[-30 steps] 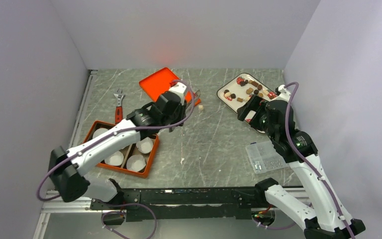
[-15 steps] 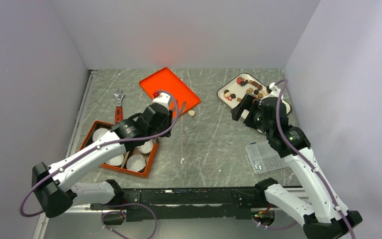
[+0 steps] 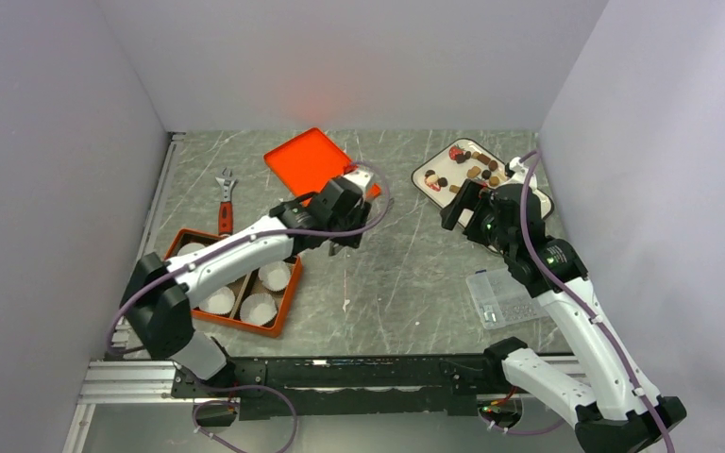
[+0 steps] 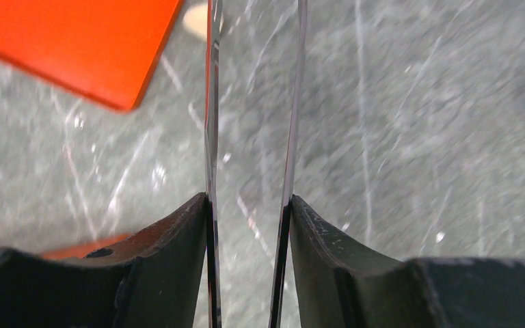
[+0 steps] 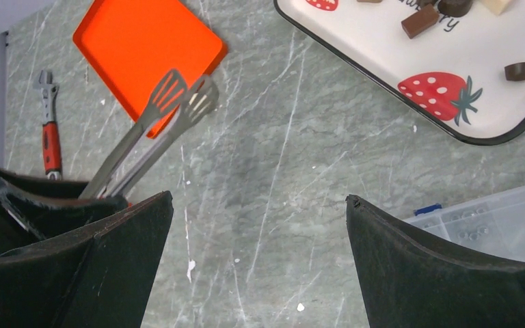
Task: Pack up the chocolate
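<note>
Top external view: nearest us, the orange box (image 3: 288,297) of paper cups (image 3: 259,308) sits ready for sweets. Our left claw (image 4: 247,201) squeezes metal tongs (image 5: 167,92), we think to pinch small pieces. Our right claw (image 5: 256,198) gapes wide, holding nothing. Farther off, the chocolate (image 5: 420,22) lies on the strawberry tray (image 5: 383,55), with bare desk (image 3: 406,274) between for moving.

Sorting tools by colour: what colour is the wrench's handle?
The wrench handle is red; the right wrist view shows it best.

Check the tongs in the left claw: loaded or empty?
Empty. The right wrist view shows both tips of the tongs bare and slightly apart; the left claw grips their arms, only table between them.
</note>
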### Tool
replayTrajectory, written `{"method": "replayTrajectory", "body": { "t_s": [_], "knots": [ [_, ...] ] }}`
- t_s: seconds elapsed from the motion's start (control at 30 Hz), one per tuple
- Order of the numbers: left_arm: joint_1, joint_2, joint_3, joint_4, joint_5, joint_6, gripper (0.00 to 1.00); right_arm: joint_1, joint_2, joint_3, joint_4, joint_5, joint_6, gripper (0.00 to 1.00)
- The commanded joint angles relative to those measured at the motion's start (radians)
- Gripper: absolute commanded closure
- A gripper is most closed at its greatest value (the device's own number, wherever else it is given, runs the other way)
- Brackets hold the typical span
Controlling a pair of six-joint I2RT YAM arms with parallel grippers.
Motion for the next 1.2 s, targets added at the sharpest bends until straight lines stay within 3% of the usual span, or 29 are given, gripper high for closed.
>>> {"method": "replayTrajectory", "body": {
  "t_s": [0.0, 0.5, 0.87, 1.17],
  "knots": [
    [0.001, 0.106, 0.16, 0.137, 0.063, 0.082, 0.5, -0.001, -0.023, 0.061, -0.023, 0.061, -0.016, 0.0],
    [-0.002, 0.583, 0.726, 0.084, 0.151, 0.242, 0.51, -0.001, -0.078, 0.153, -0.104, 0.184, 0.006, 0.0],
    [0.001, 0.742, 0.877, 0.072, 0.161, 0.285, 0.52, -0.002, -0.058, 0.156, -0.114, 0.188, 0.005, 0.0],
    [0.02, 0.82, 0.915, 0.084, 0.18, 0.274, 0.53, -0.001, -0.055, 0.139, -0.112, 0.187, 0.004, 0.0]
  ]
}}
